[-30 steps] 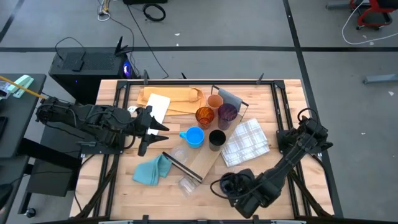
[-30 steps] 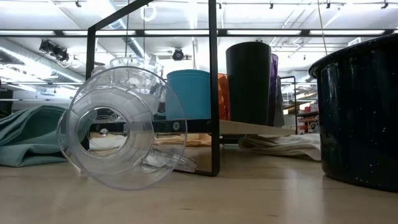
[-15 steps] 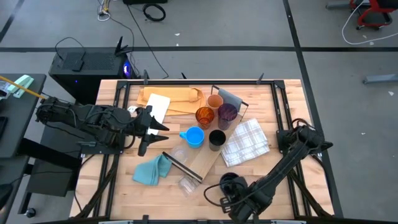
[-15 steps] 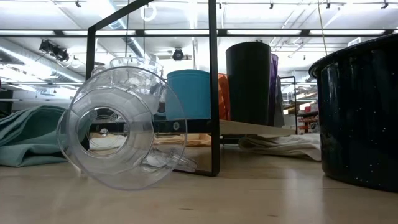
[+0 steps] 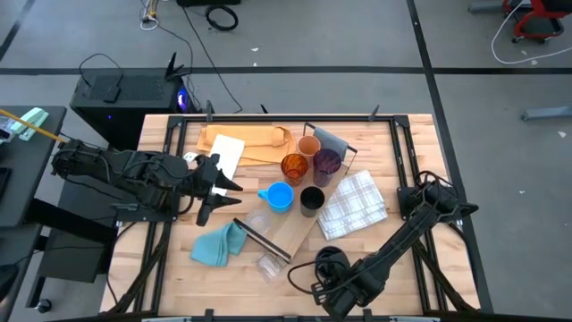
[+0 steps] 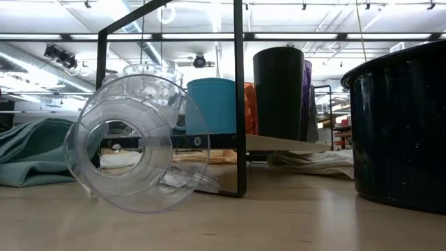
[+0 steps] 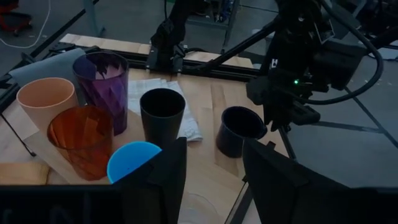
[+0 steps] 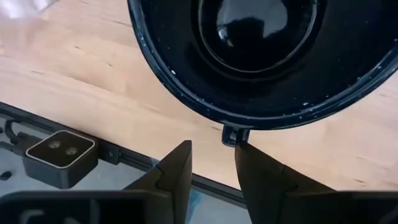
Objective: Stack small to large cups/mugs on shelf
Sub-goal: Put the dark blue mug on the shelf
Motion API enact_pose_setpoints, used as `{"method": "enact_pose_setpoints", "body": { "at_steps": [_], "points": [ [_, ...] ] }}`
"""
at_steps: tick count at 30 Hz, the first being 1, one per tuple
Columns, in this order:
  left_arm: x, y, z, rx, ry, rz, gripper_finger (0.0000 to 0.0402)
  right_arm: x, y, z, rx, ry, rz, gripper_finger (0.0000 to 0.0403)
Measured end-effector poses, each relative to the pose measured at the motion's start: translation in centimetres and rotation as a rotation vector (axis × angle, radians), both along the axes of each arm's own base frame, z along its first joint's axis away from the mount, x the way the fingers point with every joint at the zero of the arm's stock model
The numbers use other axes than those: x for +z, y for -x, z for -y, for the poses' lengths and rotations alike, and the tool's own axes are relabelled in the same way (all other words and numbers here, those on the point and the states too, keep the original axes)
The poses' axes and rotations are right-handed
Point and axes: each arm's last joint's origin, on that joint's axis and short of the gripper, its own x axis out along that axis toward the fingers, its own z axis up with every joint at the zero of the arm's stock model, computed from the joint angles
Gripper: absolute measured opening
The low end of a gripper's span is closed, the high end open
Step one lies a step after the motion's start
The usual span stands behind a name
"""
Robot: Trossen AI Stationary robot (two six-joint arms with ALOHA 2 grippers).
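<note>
Right end effector (image 5: 329,275) sits at the bench's near edge, right beside the dark mug (image 5: 330,260). In the right wrist view its fingers (image 8: 177,168) stand a little apart with the mug's handle stub (image 8: 234,134) just ahead of the gap, not clamped on it. Compared with a second ago, the right arm has slid further left along the near edge, and in the low view the dark mug (image 6: 397,132) now sits slightly further left, so it got nudged.

Left end effector (image 5: 217,186) hovers left of the shelf, unchanged, fingers (image 7: 166,171) apart and holding nothing.

We see the shelf (image 5: 299,234) as a light-wood board lying diagonally mid-bench, black end frame at each end, grey panel at the far end. Standing on it:
- tan cup (image 5: 309,146), farthest back
- amber translucent cup (image 5: 294,167)
- purple tumbler (image 5: 326,163), faceted
- black cup (image 5: 312,199)
- light blue mug (image 5: 280,196), handle pointing left

All upright, none nested. One clear cup (image 6: 132,143) lies on its side at the shelf's near end, mouth toward the low camera. The dark mug is upright on the bench, off the shelf, dark speckled enamel.

Teal cloth (image 5: 218,244) is left of the shelf's near end, white checked cloth (image 5: 353,205) on its right, folded orange-tan cloth at the back.
</note>
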Motion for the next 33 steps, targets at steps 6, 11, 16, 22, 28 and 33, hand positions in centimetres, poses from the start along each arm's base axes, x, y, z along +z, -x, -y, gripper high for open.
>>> {"method": "enact_pose_setpoints", "body": {
  "at_steps": [6,11,16,22,28,33],
  "points": [
    [0.0,0.0,0.1,-0.006,0.002,0.001,0.0165,0.0,0.1,0.0,0.020,0.006,-0.010,0.0130],
    [0.0,0.0,0.1,-0.007,-0.002,0.001,0.0165,0.0,0.2,0.0,0.040,-0.011,-0.031,0.0133],
    [0.0,0.0,0.1,-0.008,-0.004,0.002,0.0165,-0.1,0.4,0.1,0.056,-0.009,-0.067,0.0133],
    [0.0,0.0,0.1,-0.007,-0.003,0.002,0.0165,0.1,0.3,0.6,0.105,0.006,-0.069,0.0132],
    [0.0,0.0,0.1,-0.007,-0.003,0.002,0.0165,1.2,0.1,1.3,0.180,0.005,-0.042,0.0132],
    [0.0,0.0,0.1,-0.006,0.000,0.001,0.0165,1.3,0.3,1.3,0.246,0.011,-0.048,0.0132]
  ]
}}
